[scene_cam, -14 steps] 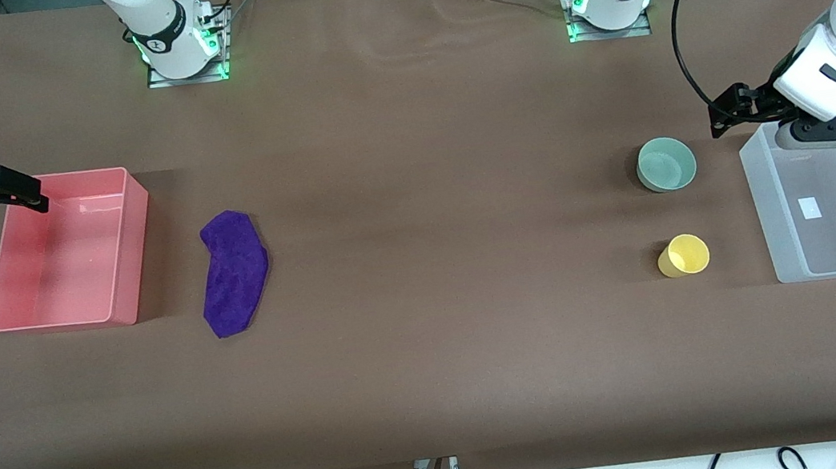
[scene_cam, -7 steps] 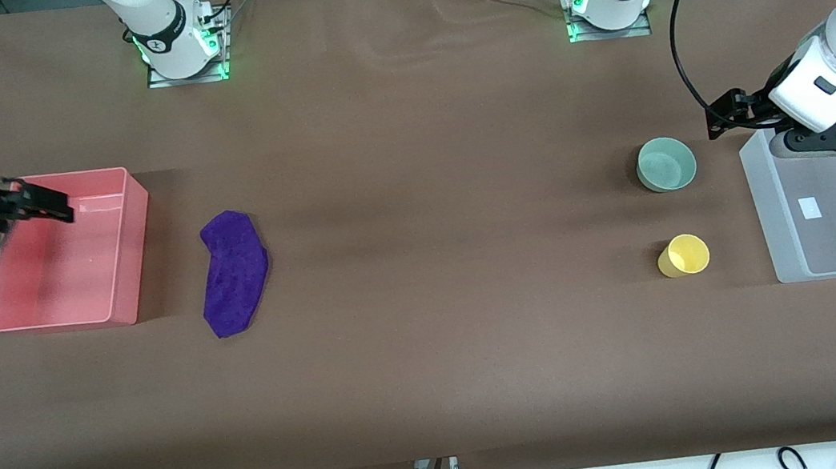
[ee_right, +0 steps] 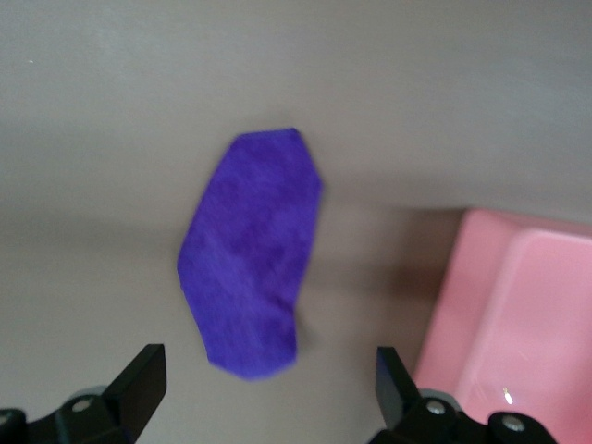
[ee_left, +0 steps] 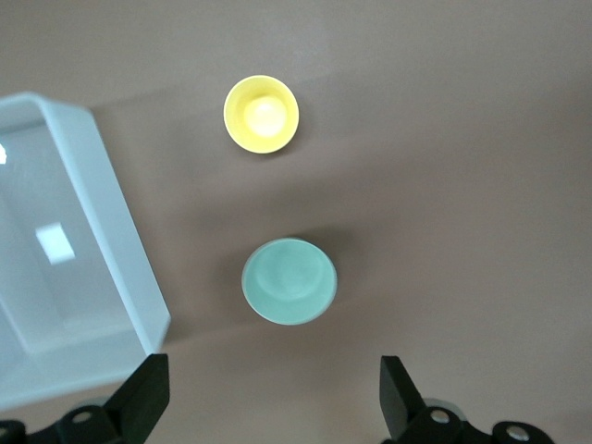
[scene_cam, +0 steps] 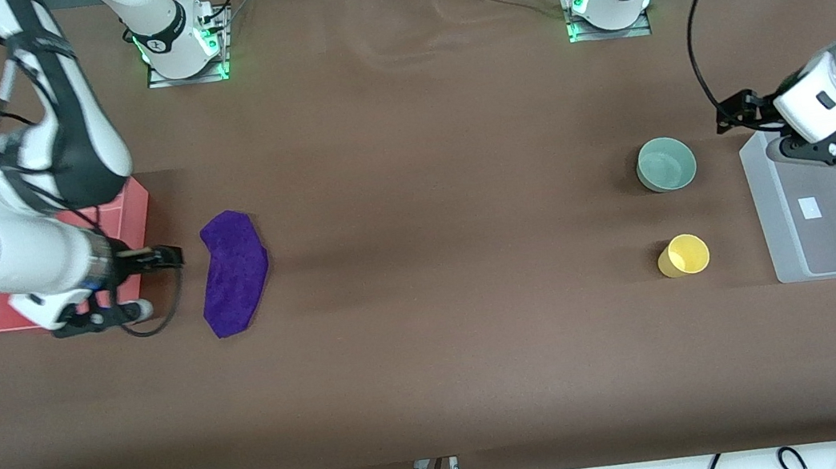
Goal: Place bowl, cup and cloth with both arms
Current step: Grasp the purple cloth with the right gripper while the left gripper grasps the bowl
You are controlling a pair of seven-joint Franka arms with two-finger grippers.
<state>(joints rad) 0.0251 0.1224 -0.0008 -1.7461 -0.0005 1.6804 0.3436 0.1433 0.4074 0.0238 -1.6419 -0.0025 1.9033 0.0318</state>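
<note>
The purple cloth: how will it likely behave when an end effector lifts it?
The purple cloth lies flat with a fuzzy surface, so it is probably soft and would droop from a pinch. Its long shape suggests the ends would hang down. It looks thin, likely light, and its pile should give decent grip.

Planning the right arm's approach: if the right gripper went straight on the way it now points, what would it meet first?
Probably the deep purple fuzzy cloth: the right gripper, open, hangs beside the pink plastic bin, and its wrist view looks at the cloth. Depth is unclear; it might meet the brown table just short.
</note>
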